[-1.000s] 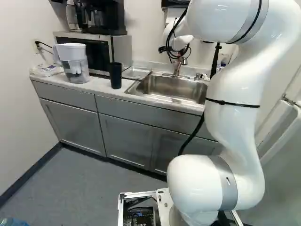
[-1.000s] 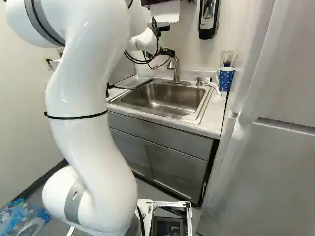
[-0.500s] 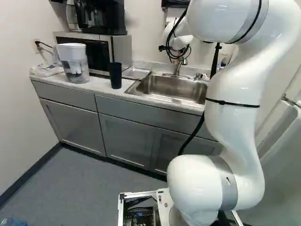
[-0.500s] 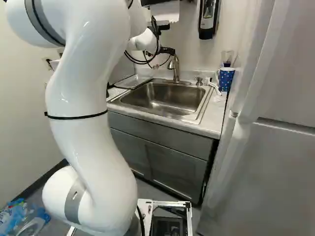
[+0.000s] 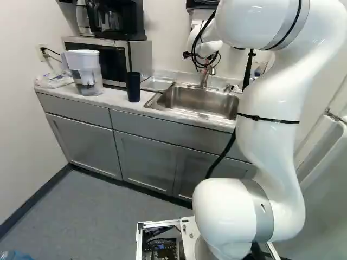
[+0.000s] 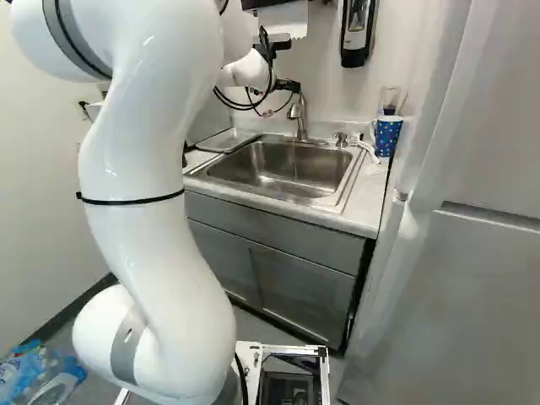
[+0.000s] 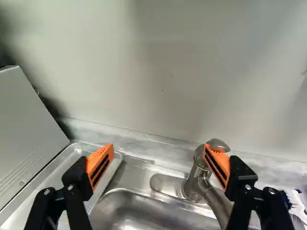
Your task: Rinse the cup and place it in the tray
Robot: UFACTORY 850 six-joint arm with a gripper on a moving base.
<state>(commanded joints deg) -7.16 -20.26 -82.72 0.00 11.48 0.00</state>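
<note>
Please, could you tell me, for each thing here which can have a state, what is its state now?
Gripper: open, holding nothing.
Faucet: seems running, a thin stream faintly visible.
Dark cup: standing on the counter.
Tray: lying beside the sink, no cup in it.
Dotted mug: upright.
Pitcher: upright.
Cabinet doors: closed.

No words, numbers or signs can be read; marks on the blue and clear plastic packaging (image 6: 34,371), lower left of the right base view, are too small to make out.
</note>
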